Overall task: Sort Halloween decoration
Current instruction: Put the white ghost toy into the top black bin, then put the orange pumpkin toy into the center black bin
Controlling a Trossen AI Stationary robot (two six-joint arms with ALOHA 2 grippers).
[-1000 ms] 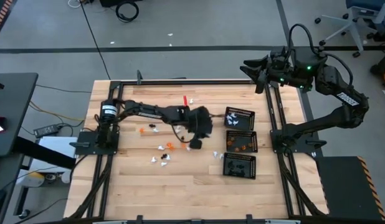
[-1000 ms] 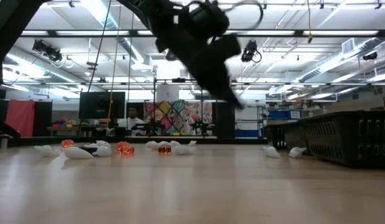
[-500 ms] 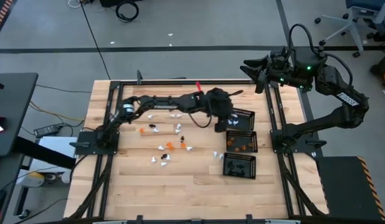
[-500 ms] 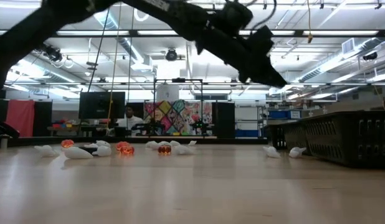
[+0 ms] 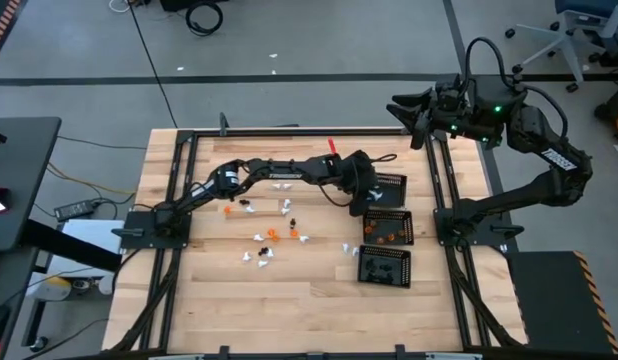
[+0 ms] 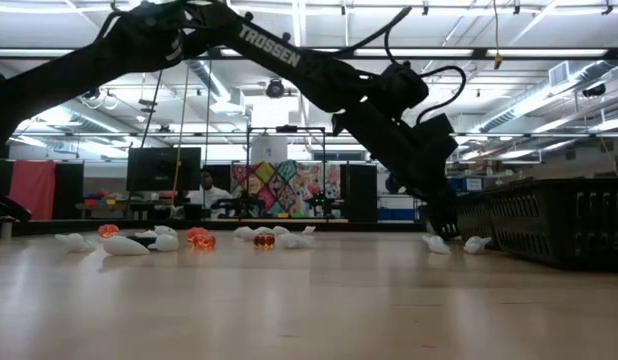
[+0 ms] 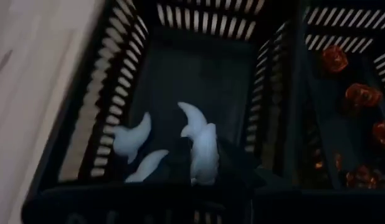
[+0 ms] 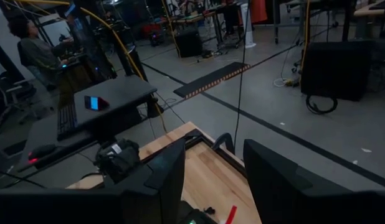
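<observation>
Left hand (image 5: 370,199) outstretched over white-trinket tray (image 5: 387,190), angled downward

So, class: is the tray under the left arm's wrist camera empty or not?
Not empty. The tray holds several white trinkets; the next tray holds orange ones.

We look down into a square black mesh tray (image 7: 199,68) with slotted walls, its dark floor holding small white curved trinkets (image 7: 133,138): one pale piece sits near one wall, another lies just beside it, and a third, crescent-shaped one (image 7: 194,117) touches a longer white piece (image 7: 205,152) that stands at the left end effector (image 7: 208,174); we cannot tell whether its dark fingers grip that piece. A neighbouring black mesh tray (image 7: 342,37), wall to wall with the first, contains several small orange trinkets (image 7: 361,96). A strip of pale wooden tabletop (image 7: 37,68) runs along the first tray's other side.
</observation>
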